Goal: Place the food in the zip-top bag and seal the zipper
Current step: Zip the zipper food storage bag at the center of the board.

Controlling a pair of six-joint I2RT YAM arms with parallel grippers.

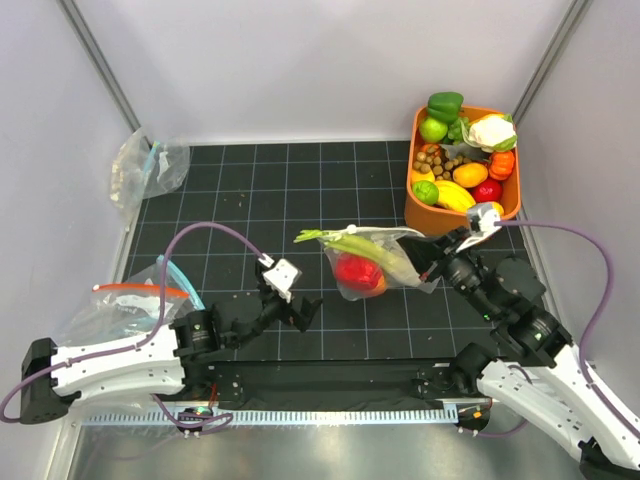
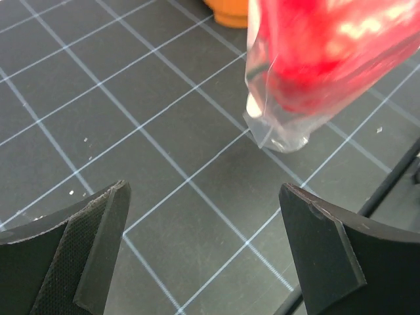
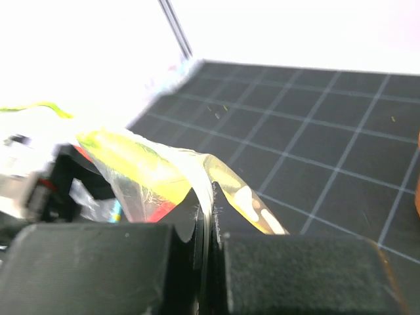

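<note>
The dotted zip-top bag point(image 1: 395, 258) hangs above the mat, pinched at its right edge by my shut right gripper point(image 1: 432, 256). The celery stalk point(image 1: 345, 241) lies inside it, with its leafy end poking out to the left. A red vegetable point(image 1: 358, 271) fills the bag's bottom. In the right wrist view the shut gripper point(image 3: 211, 216) clamps the bag's film point(image 3: 203, 167) beside the celery point(image 3: 131, 154). My left gripper point(image 1: 300, 312) is open, low and left of the bag. In the left wrist view that gripper point(image 2: 203, 252) is empty, and the bag's lower corner point(image 2: 275, 131) hangs ahead. I cannot make out the zipper.
An orange basket point(image 1: 418, 215) of toy produce stands at the back right, close behind the right gripper. A clear bag with a teal strip point(image 1: 145, 165) lies at the back left corner. Another bag with a red-orange strip point(image 1: 120, 300) rests beside the left arm.
</note>
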